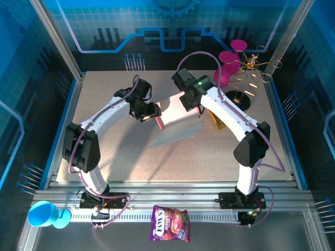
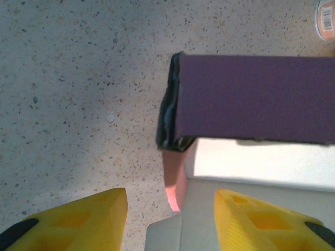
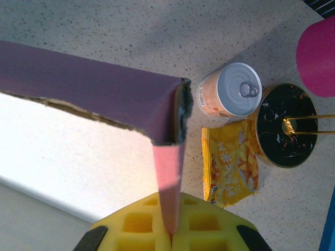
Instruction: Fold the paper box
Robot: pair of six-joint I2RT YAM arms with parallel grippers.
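Right jaws pinch paper box point(image 1: 178, 130); left seemingly apart.

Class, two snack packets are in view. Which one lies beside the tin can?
The yellow packet, lying right next to the can on the table. The purple packet lies far from it, at the bottom of the top view.

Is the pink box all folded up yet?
Not yet, only partly. Most of the paper box is held up off the table, whitish side up, while the right gripper pinches one pink flap upright.
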